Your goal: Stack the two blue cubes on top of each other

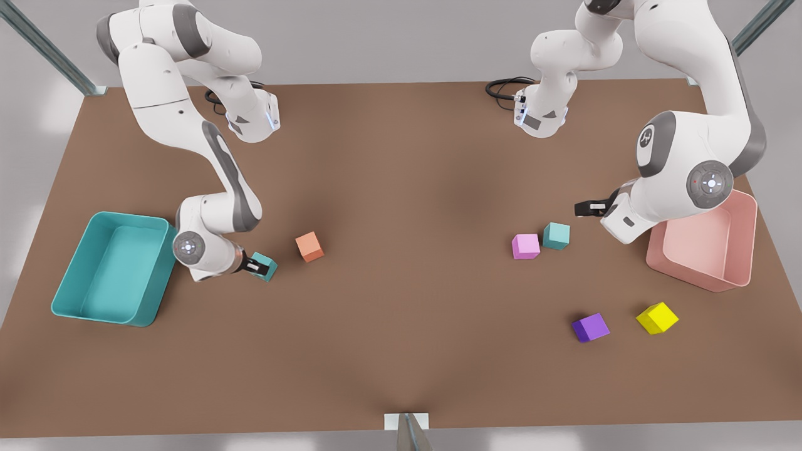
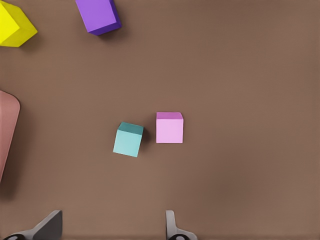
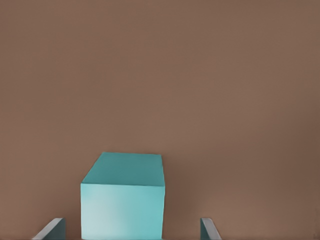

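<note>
One blue cube (image 1: pixel 556 235) (image 2: pixel 128 139) rests on the table at the front view's right, touching or nearly touching a pink cube (image 1: pixel 525 246) (image 2: pixel 169 128). My left gripper (image 1: pixel 583 208) (image 2: pixel 111 231) hovers open above the table just beside this cube, toward the pink bin. The other blue cube (image 1: pixel 268 260) (image 3: pixel 123 200) sits at the front view's left, close to the teal bin. My right gripper (image 1: pixel 260 268) (image 3: pixel 131 229) is low around it, open, with a gap between each finger and the cube.
A teal bin (image 1: pixel 66 282) stands at the front view's left and a pink bin (image 1: pixel 702 244) (image 2: pixel 6 130) at its right. An orange cube (image 1: pixel 309 246) lies near the right gripper. A purple cube (image 1: pixel 590 327) (image 2: pixel 99 15) and a yellow cube (image 1: pixel 657 317) (image 2: pixel 12 25) lie nearer the front edge.
</note>
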`<control>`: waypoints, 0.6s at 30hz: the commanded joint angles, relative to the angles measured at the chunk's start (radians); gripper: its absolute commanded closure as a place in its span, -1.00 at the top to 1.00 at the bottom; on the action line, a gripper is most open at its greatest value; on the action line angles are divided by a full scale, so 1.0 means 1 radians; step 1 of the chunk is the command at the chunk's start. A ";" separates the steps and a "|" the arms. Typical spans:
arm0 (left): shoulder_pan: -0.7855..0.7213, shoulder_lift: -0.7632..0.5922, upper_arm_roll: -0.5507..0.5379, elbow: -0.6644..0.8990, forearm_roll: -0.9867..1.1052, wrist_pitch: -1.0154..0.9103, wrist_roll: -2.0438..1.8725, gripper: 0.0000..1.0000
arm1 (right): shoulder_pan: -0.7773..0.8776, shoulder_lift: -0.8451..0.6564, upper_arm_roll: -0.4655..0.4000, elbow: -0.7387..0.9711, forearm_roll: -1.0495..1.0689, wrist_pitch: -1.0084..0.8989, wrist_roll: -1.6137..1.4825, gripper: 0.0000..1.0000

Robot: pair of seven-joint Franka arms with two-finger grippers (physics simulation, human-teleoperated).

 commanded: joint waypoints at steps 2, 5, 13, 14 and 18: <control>-0.002 -0.001 -0.001 0.001 -0.001 -0.001 0.000 1.00 | 0.000 0.001 0.000 -0.007 -0.005 0.024 -0.025 1.00; -0.002 0.002 -0.001 0.001 -0.003 0.000 0.000 1.00 | 0.000 0.005 0.002 -0.007 -0.005 0.027 -0.023 1.00; 0.018 0.017 -0.010 0.006 0.002 -0.006 0.000 1.00 | 0.008 0.054 0.008 0.003 0.002 0.070 -0.014 1.00; 0.018 0.017 -0.010 0.004 0.000 -0.006 0.000 1.00 | 0.008 0.054 0.008 0.003 0.002 0.074 -0.017 1.00; 0.020 0.022 -0.010 0.004 -0.001 -0.007 0.000 1.00 | 0.009 0.082 0.008 0.003 0.002 0.082 -0.018 1.00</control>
